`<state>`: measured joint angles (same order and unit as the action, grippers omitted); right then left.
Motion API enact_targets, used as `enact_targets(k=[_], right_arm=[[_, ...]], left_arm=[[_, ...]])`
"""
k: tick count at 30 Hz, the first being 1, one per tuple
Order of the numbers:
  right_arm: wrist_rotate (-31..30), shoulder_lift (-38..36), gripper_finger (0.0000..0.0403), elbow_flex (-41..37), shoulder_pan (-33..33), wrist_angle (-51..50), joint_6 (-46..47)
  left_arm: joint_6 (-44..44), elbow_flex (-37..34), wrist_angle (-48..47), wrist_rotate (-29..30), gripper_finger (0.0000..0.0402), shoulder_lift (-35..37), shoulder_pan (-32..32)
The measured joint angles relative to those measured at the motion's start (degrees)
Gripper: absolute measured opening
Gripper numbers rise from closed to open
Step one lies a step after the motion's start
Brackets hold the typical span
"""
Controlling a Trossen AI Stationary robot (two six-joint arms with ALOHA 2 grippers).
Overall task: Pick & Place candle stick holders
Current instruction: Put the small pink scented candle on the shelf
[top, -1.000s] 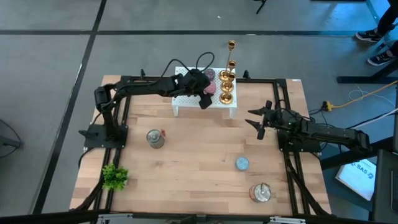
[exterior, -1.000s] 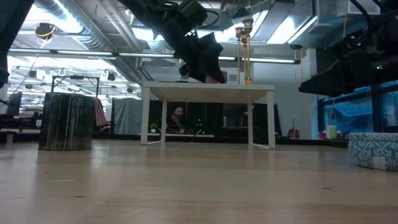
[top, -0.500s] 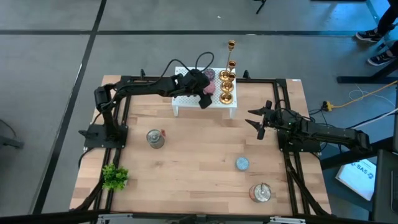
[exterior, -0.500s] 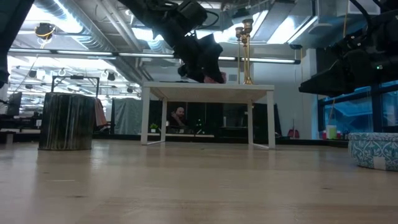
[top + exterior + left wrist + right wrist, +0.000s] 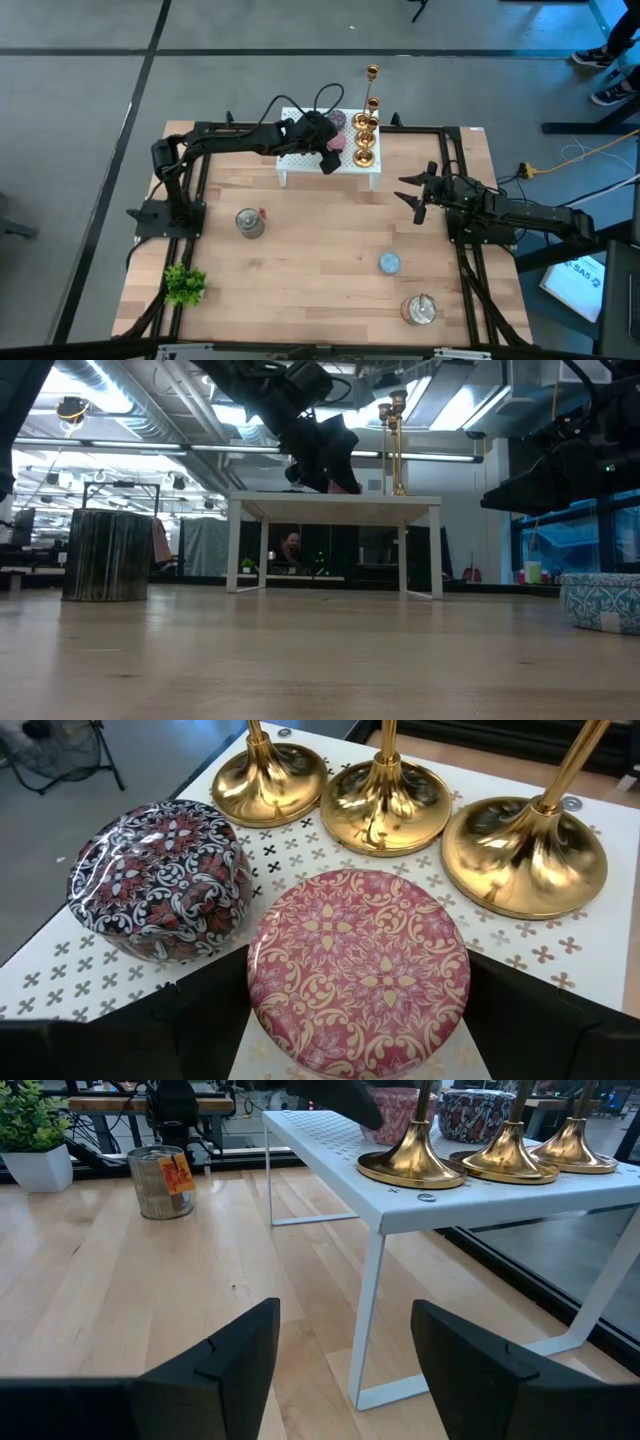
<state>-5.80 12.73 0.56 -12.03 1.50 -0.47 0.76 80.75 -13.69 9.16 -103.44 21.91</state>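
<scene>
Overhead, left gripper [image 5: 330, 150] jaws spread beside candle stick holders [image 5: 364, 140].

Candle stick holders [image 5: 387, 805]: shiny gold. Pink tin [image 5: 358, 972]: pink-red lid, cream floral scrollwork. Dark tin [image 5: 160, 878] at its 12 o'clock: black, red and white floral pattern. Shelf [image 5: 80, 965]: white, small black cross cut-outs. Table [image 5: 310, 250]: pale wood. Plant [image 5: 184, 284] at table's 8 o'clock: green. Blue tin [image 5: 600, 602]: blue-white ornament. Silver tin [image 5: 160, 1180]: orange label. Arms [image 5: 230, 140]: black.
</scene>
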Motion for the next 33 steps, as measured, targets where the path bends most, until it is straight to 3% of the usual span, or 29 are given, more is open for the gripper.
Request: enact_targets(k=[20,33], right_arm=[[-0.01,0.00,0.0232,0.00,0.02,0.02,0.01],[-0.02,0.01,0.0232,0.00,0.01,0.00,0.00]], left_arm=[[-4.51,1.09,0.43,5.21,0.0322,0.48,-1.21],[-3.59,1.09,-0.17,3.15,0.0322,0.48,-1.14]])
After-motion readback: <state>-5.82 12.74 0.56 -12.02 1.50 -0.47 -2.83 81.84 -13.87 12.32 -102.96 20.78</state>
